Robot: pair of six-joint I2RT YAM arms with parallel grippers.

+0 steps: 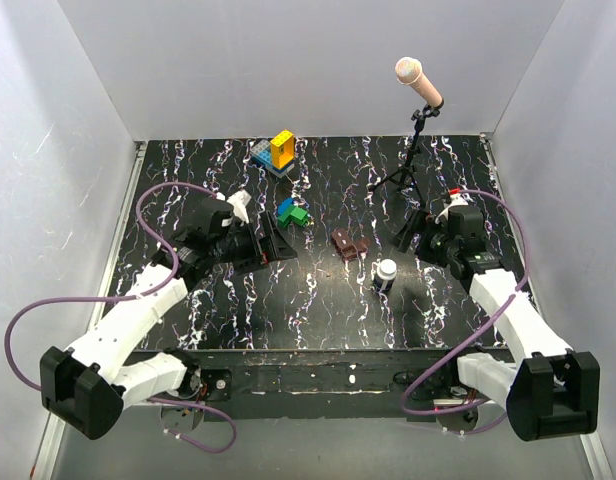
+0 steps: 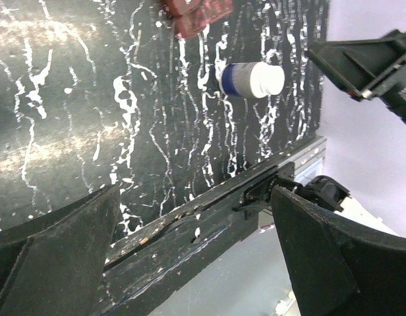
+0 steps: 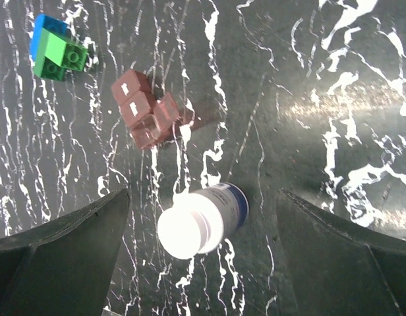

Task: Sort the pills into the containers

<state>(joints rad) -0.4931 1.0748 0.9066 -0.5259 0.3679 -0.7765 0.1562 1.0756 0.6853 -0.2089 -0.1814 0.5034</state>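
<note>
The brown pill box (image 1: pixel 348 243) lies mid-table, with one lid flap standing open in the right wrist view (image 3: pixel 150 115). Its edge shows at the top of the left wrist view (image 2: pixel 196 13). A small dark bottle with a white cap (image 1: pixel 385 275) stands just right and nearer than it. In the right wrist view the bottle (image 3: pixel 200 220) is below and between my open fingers. My right gripper (image 1: pixel 409 234) (image 3: pixel 203 192) is open and empty above the bottle. My left gripper (image 1: pixel 271 246) (image 2: pixel 195 191) is open and empty, left of the pill box. No loose pills show.
A blue and green block (image 1: pixel 291 211) (image 3: pixel 55 49) lies behind the left gripper. A blue and yellow block stack (image 1: pixel 278 152) stands at the back. A microphone on a tripod (image 1: pixel 416 120) stands at the back right. The table's front edge (image 2: pixel 209 210) is near the left gripper.
</note>
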